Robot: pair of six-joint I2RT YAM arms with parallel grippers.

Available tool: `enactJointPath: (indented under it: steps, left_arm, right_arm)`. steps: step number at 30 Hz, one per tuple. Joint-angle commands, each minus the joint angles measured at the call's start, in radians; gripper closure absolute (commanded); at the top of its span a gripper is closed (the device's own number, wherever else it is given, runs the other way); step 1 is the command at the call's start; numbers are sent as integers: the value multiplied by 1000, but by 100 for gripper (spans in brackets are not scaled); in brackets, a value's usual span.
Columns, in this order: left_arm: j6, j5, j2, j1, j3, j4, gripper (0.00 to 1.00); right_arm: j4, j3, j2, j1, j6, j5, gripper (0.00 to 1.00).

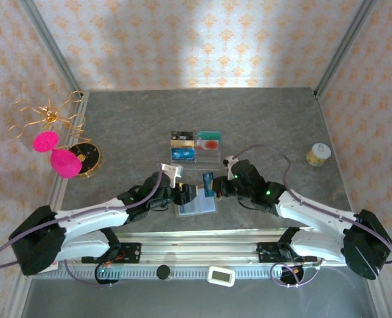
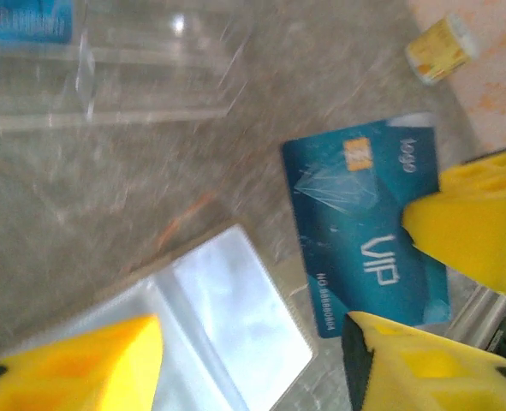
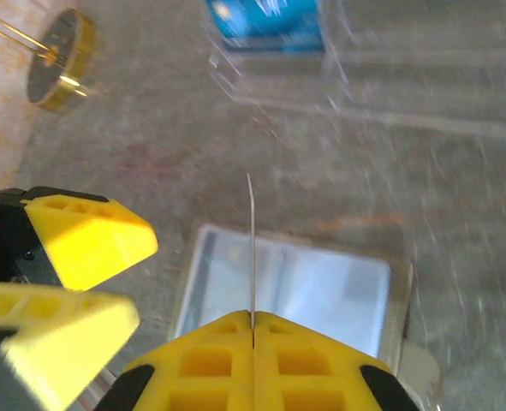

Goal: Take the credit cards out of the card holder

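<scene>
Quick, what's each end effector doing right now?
Left end effector: open, holding nothing.
Right end effector: closed on the blue credit card.

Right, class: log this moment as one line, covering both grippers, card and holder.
left gripper: open over card holder | right gripper: shut on blue card, held upright | card holder: open, card already out

The top camera looks steeply down from above and behind the arm bases, far enough to hold the whole bench (image 1: 282, 126), with the holder (image 1: 202, 205) just below centre. Both wrist cameras hang close over that holder, facing the tray (image 1: 196, 149) beyond it — one past the left fingers (image 2: 73, 364), where the card (image 2: 355, 231) shows flat, one past the right fingers (image 3: 201, 364), where it shows edge-on.
</scene>
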State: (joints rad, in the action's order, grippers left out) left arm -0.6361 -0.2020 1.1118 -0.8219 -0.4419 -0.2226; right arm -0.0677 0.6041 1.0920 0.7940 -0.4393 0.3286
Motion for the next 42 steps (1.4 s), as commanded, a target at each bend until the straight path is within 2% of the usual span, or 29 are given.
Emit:
enactJointPath:
  steps: [1, 4, 5, 7, 8, 12, 16, 21, 24, 30, 36, 42]
  left_arm:
    - [-4, 61, -73, 5, -59, 106, 33]
    - [-11, 75, -111, 6, -82, 179, 26]
    - [-15, 81, -121, 6, -92, 203, 13]
    - [-23, 105, -143, 6, -116, 246, 2]
    - [-21, 116, -157, 6, -134, 271, 1]
    - [-14, 191, -204, 6, -203, 340, 1]
    - [3, 251, -230, 7, -251, 374, 1]
    - [27, 312, -259, 8, -268, 376, 1]
    - [38, 345, -288, 12, -268, 373, 1]
    - [82, 391, -366, 22, -264, 356, 1]
    - [132, 475, -434, 28, -258, 340, 1]
    - [159, 485, -424, 41, -273, 342, 1]
  right_arm:
    - [-23, 135, 31, -22, 202, -32, 100]
    - [-52, 244, 84, -65, 372, 17, 100]
    - [-50, 272, 108, -76, 431, 34, 100]
    - [-63, 331, 155, -102, 522, 79, 100]
    - [-82, 365, 184, -122, 563, 122, 100]
    - [-188, 519, 329, -168, 728, 254, 100]
    - [-392, 715, 513, -180, 899, 335, 100]
    - [-568, 936, 693, -180, 1061, 342, 100]
    - [-613, 1037, 756, -180, 1131, 328, 100]
    - [-690, 1164, 849, -175, 1225, 287, 100]
    - [-691, 1167, 863, -158, 1292, 237, 100]
    - [-670, 1166, 876, -137, 1335, 174, 100]
